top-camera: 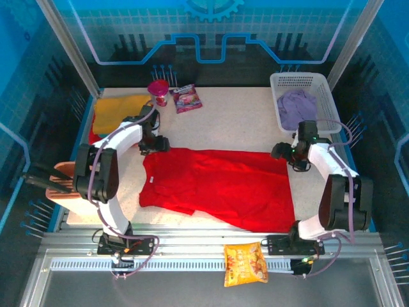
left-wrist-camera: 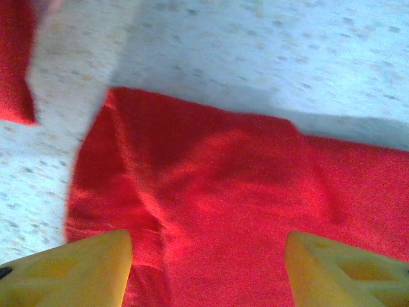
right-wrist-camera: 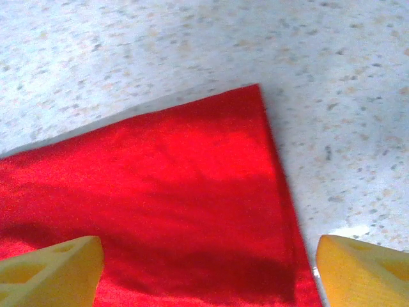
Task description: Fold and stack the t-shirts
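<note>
Red t-shirt [top-camera: 217,185] spread flat at the middle of the counter [top-camera: 236,121], sleeved end toward the left arm, hem toward the right arm. Left gripper [top-camera: 155,144] at the far-left corner of the shirt; in the left wrist view, yellow fingers [left-wrist-camera: 70,268] spread wide apart over red cloth, nothing pinched between them. Right gripper [top-camera: 284,152] at the far-right corner; in the right wrist view, fingers likewise set wide apart, one over the cloth, the other over bare speckled counter just past the hem edge. Contact with the cloth not discernible for either gripper. Mustard-yellow t-shirt [top-camera: 118,109] lying at the far left of the counter, a strip of red cloth [top-camera: 94,136] just beside its near edge. Pale lilac t-shirt [top-camera: 297,105] bunched inside the white basket [top-camera: 300,78] at the far right. Pink cup [top-camera: 158,91] and small packet [top-camera: 187,98] near the far edge, between yellow shirt and basket. Orange snack bag [top-camera: 245,263] on the rail between the arm bases.
</note>
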{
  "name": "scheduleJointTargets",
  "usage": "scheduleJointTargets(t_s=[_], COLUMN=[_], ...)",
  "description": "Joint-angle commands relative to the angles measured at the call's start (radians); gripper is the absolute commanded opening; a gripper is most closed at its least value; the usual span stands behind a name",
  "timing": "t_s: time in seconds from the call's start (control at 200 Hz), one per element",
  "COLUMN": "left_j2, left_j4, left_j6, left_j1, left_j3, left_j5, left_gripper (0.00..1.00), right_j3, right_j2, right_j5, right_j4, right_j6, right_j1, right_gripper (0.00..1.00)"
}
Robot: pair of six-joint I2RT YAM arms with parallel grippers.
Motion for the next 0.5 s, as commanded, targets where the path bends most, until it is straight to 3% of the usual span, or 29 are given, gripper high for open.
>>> scheduleJointTargets(t_s=[0.0, 0.285, 0.495], left_j2=[0.036, 0.101, 0.154], left_j4=[-0.028, -0.016, -0.024], left_j6=[0.055, 0.106, 0.072], left_j1=[0.048, 0.064, 0.062], left_j3=[0.077, 0.113, 0.149], left_j5=[-0.028, 0.068, 0.132], left_gripper=[0.66, 0.68, 0.66], right_j3=[0.025, 0.118, 0.179], right_j2=[0.065, 0.261, 0.345], right_j5=[-0.01, -0.006, 0.036], right_j4=[0.015, 0.044, 0.017], right_j6=[0.017, 0.028, -0.002], right_j1=[-0.014, -0.022, 0.022], right_gripper=[0.87, 0.82, 0.78])
